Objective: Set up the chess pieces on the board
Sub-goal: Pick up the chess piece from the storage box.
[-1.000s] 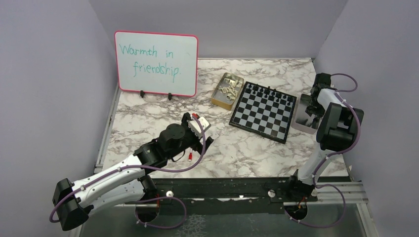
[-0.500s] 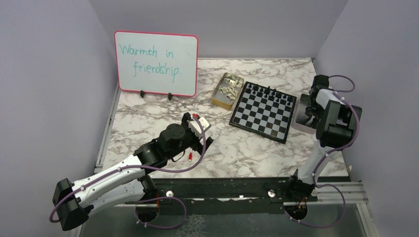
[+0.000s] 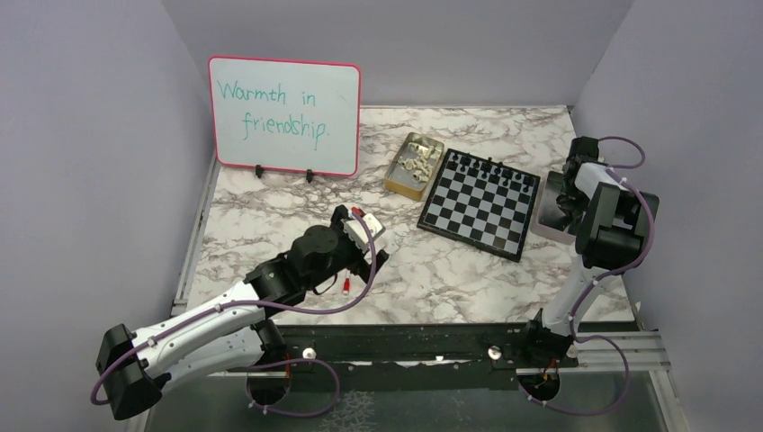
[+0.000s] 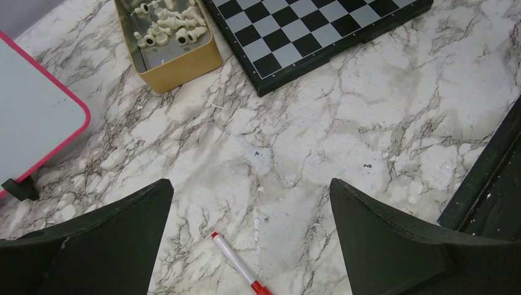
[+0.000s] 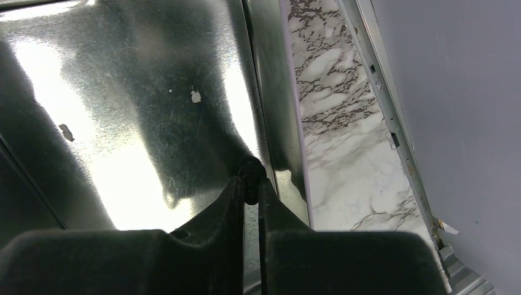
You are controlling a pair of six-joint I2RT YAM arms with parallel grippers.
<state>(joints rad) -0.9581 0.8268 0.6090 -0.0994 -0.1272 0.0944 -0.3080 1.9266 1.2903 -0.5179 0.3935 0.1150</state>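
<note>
My right gripper (image 5: 249, 195) is clenched on a black piece (image 5: 249, 173) in the tin (image 5: 123, 92) beside the board (image 3: 480, 201), left gripper (image 4: 250, 184) released; the pinch is at the very fingertips, so I judge it may slip on lifting.

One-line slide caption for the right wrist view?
Right gripper pinches a black chess piece inside the shiny metal tin, marble table alongside.

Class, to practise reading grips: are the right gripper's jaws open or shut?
Shut: the right gripper pinches a small black chess piece between its jaws, inside the silver tin.
</note>
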